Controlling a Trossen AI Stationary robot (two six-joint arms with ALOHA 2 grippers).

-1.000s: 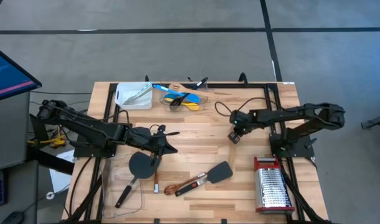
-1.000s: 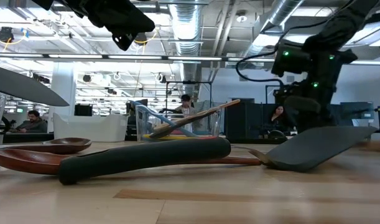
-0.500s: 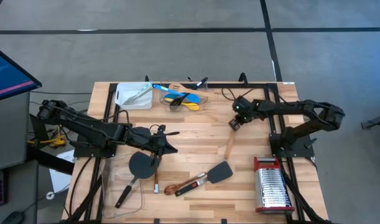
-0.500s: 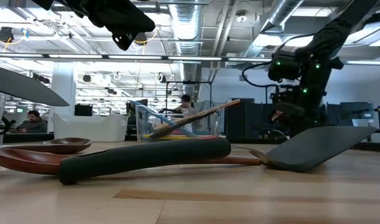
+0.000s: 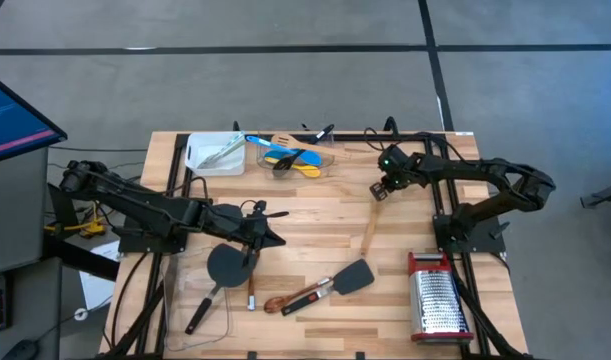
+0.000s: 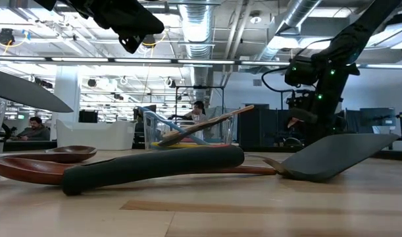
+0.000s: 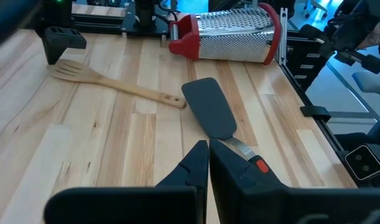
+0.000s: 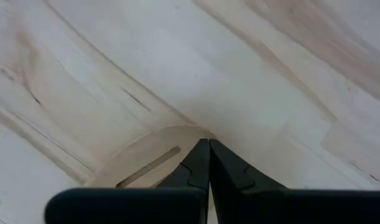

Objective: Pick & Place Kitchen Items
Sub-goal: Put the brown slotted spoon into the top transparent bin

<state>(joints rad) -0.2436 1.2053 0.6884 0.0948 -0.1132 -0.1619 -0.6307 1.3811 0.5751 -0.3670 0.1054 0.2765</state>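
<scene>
Wooden slotted spatula [image 5: 370, 224] lay on the desk [image 5: 315, 210] right of centre in the high view, its head under the right tool [image 5: 381, 192] and its handle reaching down the frame toward the dark grey spatula [image 5: 354, 276]. The right tool had its fingers pressed together, and in the right wrist view the tips met just over the slotted wooden head [image 8: 149, 158]. I could not tell whether they pinched its edge or only touched it.

I judged the step as the pick of this spatula, not yet done. The next move probably calls for opening the fingers, setting them across the head or the neck, closing, and then carrying the piece to the clear tub [image 5: 290, 155] at the upper centre, where blue and yellow spoons already lay.

The left tool [image 5: 270, 238] waited left of centre, fingers also pressed together and holding nothing, near the round black spatula [image 5: 225, 264]. A wooden spoon [image 5: 277, 302] and the dark grey spatula lay at the lower centre, and the grater [image 5: 437, 296] stood at the lower right.

Compared with one second ago, the right tool had moved up the frame, from the spatula's middle to its head. The other items and the left arm had not changed place.
</scene>
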